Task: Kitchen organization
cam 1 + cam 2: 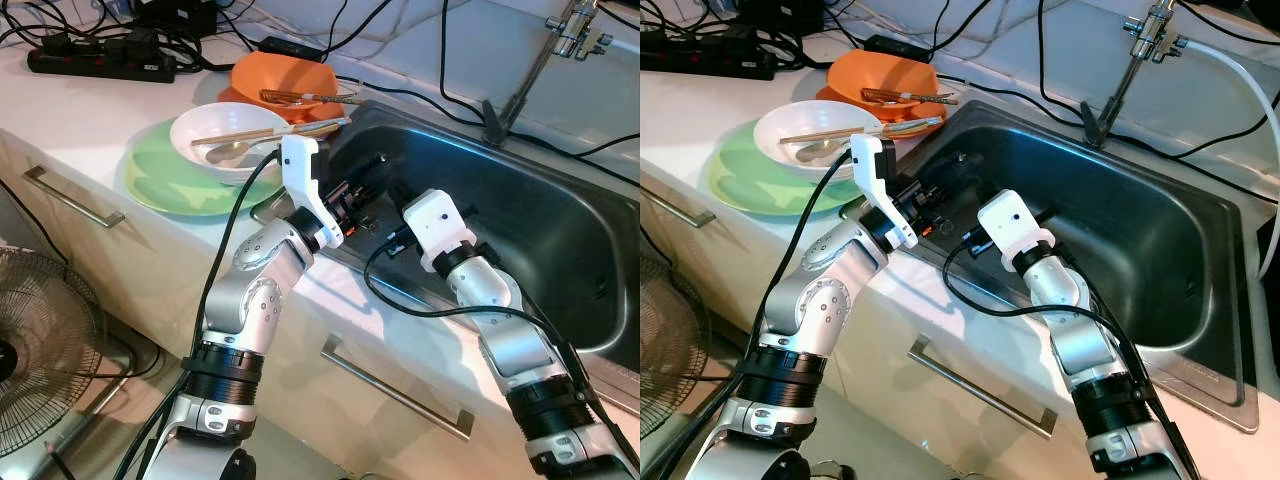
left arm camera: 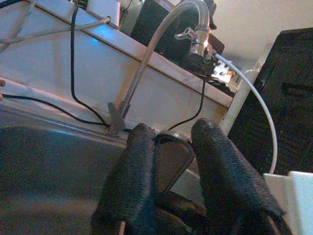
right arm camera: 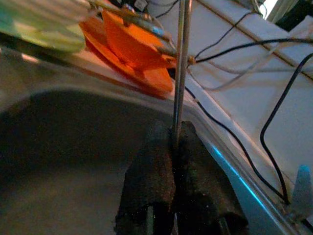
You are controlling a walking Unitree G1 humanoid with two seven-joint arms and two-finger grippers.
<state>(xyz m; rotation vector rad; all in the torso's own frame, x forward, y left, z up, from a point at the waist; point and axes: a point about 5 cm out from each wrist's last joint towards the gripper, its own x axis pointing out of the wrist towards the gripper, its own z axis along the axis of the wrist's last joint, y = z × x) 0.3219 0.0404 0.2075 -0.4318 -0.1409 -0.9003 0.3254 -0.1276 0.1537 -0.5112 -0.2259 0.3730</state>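
Both grippers reach into shiny steel sink. Right gripper pinches thin metal utensil tight – it sticks up toward orange bowl. Left gripper fingers apart, dark flat thing between.
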